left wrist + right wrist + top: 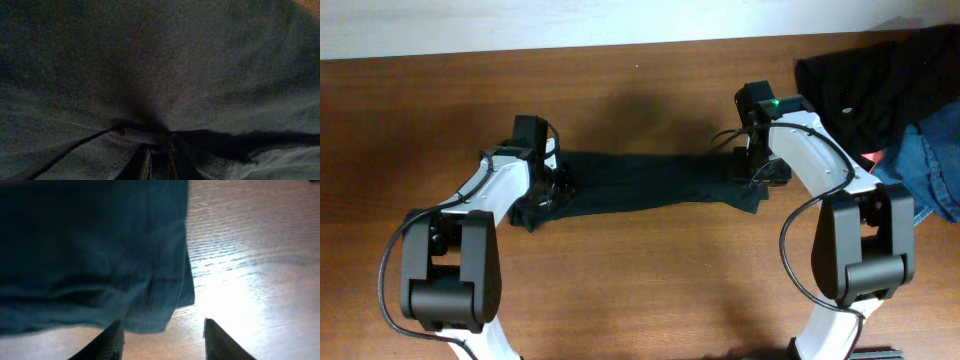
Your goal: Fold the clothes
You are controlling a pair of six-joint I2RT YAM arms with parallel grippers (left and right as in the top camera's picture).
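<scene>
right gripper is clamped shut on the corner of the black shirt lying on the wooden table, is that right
Not quite: the right wrist view shows the right gripper open, its fingers apart with nothing clamped between them. The black shirt does lie on the wooden table, its corner lying loose.

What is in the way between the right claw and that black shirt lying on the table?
Nothing visible. The right gripper hangs open just off the corner of the black T-shirt of thin soft fabric, with only bare brown wooden table between them. The left gripper pinches the shirt's other end.
</scene>
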